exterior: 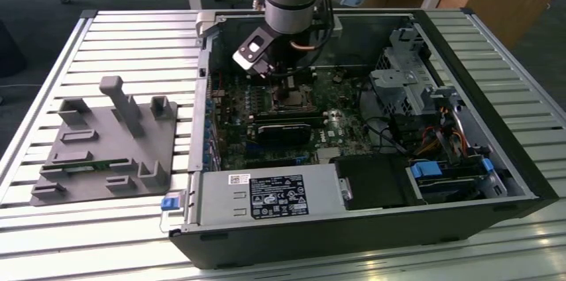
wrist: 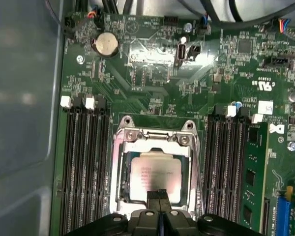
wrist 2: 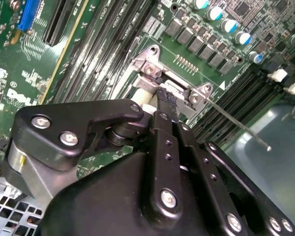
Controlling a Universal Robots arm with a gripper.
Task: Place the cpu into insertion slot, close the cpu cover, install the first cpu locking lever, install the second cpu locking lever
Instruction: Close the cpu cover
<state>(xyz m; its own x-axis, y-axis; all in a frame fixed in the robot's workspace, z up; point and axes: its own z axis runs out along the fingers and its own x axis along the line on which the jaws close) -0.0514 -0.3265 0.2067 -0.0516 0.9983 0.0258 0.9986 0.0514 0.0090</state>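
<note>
One cpu [wrist: 155, 177] seated in insertion slot [wrist: 125, 184]. One cpu cover [wrist: 119, 162] lies flat over its edges. One gripper [wrist: 159, 193], jaws pressed together, tips at cover edge. One lever rod [wrist 2: 236, 123] angles out from cover corner. Exterior view: socket at 10 o'clock from case [exterior: 354, 241] middle.

Soft even light; glare on the motherboard [wrist: 146, 55], shadow inside the computer case [exterior: 354, 244].

Pale metal table [exterior: 132, 36], top of parallel slats, carries all. Open black computer case [exterior: 354, 234] lies on its side directly on slats, open face up. Grey fixture plate [exterior: 97, 185] with upright pegs and blocks lies flat on slats just beside case, on exterior view's left of it; contact with case not discernible. Slats run on past case on every side but the far one.
</note>
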